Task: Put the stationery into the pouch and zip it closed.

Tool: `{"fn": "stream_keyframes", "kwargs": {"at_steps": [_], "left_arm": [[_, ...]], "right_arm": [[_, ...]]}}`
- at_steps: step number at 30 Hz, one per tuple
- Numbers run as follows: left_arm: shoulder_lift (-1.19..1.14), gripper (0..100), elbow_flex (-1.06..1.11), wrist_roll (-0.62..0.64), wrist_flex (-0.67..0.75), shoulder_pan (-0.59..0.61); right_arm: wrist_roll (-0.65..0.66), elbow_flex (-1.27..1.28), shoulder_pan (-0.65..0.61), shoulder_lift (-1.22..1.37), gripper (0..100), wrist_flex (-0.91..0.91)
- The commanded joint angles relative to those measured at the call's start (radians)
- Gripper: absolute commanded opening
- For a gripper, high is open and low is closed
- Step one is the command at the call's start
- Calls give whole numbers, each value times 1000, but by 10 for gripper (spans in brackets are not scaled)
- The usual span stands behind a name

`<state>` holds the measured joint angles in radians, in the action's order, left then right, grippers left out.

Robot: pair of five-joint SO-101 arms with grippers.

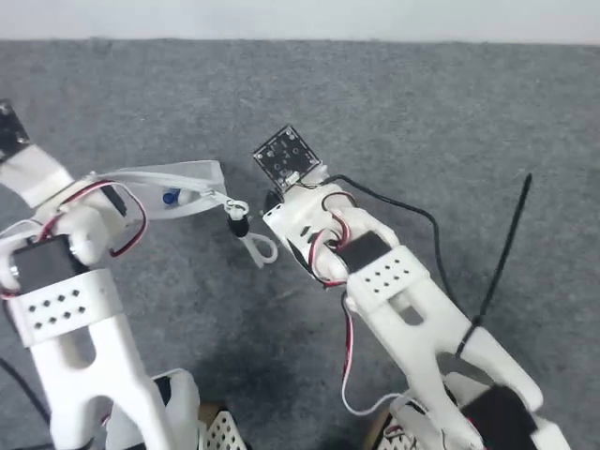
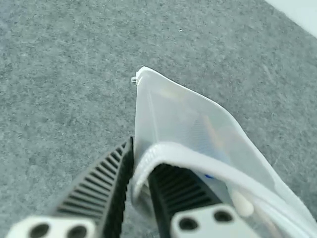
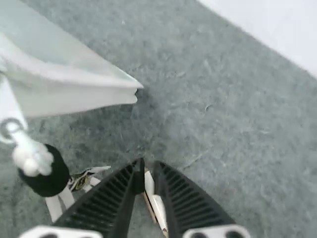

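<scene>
Blue stationery (image 1: 171,197) seems already inside the pouch (image 1: 183,178), left of centre. The left gripper (image 2: 141,159) is clamped on the pouch edge. The right gripper (image 3: 148,167) is beside the pull tag (image 3: 151,198). I judge that the zipping remains.

grey felt-like surface (image 1: 422,112) all across, pale strip (image 1: 300,19), perhaps a wall, along the far edge

The pouch (image 1: 187,178) is see-through white (something blue shows inside). The table (image 1: 422,112) is speckled grey. The zip pull (image 3: 47,176) has a black ball.
</scene>
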<state>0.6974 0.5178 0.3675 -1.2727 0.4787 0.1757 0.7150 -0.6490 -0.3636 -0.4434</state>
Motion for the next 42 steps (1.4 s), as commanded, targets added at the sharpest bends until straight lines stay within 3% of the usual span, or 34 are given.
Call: {"fn": "stream_keyframes", "kwargs": {"at_steps": [1,10,15,34,42], "left_arm": [[25,13,-28,15,38,15],[29,13,-30,15,38,58],[29,13,-28,15,38,57],[29,13,-27,14,38,57],[29,13,-27,14,38,55]], "right_arm": [[-9,-86,12,28,124,-35],[-12,-331,8,231,134,-308],[-5,-445,7,387,184,-377],[66,-836,-19,842,184,-539],[66,-905,-2,923,23,-539]]}}
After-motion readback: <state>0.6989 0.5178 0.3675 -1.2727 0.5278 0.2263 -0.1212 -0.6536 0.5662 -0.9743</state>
